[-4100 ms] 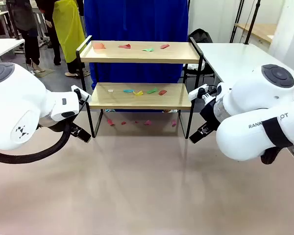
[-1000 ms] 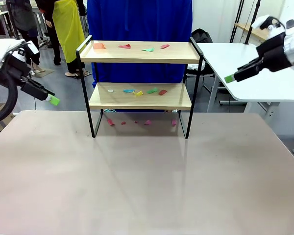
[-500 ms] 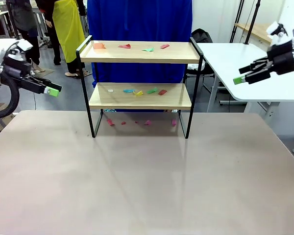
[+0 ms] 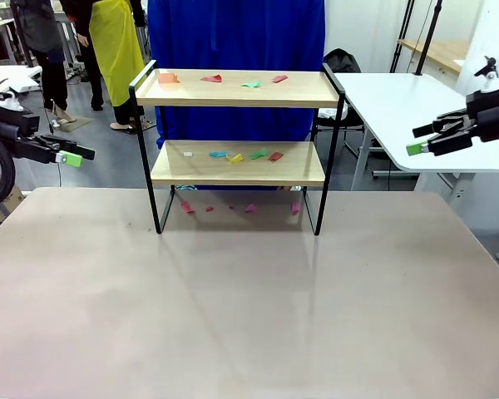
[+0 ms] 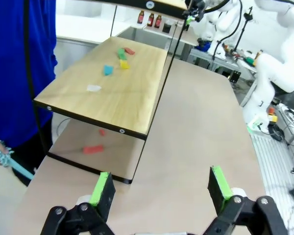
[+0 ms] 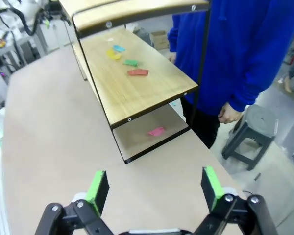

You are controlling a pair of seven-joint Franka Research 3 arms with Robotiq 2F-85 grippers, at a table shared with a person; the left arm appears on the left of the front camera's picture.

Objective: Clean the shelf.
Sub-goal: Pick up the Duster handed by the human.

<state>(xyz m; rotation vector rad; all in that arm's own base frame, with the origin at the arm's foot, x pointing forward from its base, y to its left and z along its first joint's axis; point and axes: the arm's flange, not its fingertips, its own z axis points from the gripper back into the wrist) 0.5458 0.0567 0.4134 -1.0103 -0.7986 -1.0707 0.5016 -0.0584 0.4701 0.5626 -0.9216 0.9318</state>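
The shelf (image 4: 237, 173) stands at the table's far side, two wooden boards in a black frame. Small coloured paper scraps lie on its top board (image 4: 233, 90), on its lower board (image 4: 243, 155) and on the table beneath it (image 4: 249, 208). My left gripper (image 4: 71, 156) hovers open, left of the shelf at lower-board height, holding nothing. My right gripper (image 4: 416, 148) hovers open to the shelf's right, also empty. In the left wrist view my left gripper (image 5: 159, 188) points along the lower board (image 5: 112, 98). In the right wrist view my right gripper (image 6: 153, 185) faces the shelf's end (image 6: 137, 88).
A person in a blue top (image 4: 233, 33) stands right behind the shelf, one hand (image 6: 229, 112) hanging beside its end. A white table (image 4: 407, 108) stands behind my right gripper. A stool (image 6: 250, 139) is on the floor. The tan table (image 4: 249, 307) spreads out in front.
Both arms swung outward. The left gripper rose and drew back left; the right gripper rose and drew back right. Both stay open, and the scraps have not moved.
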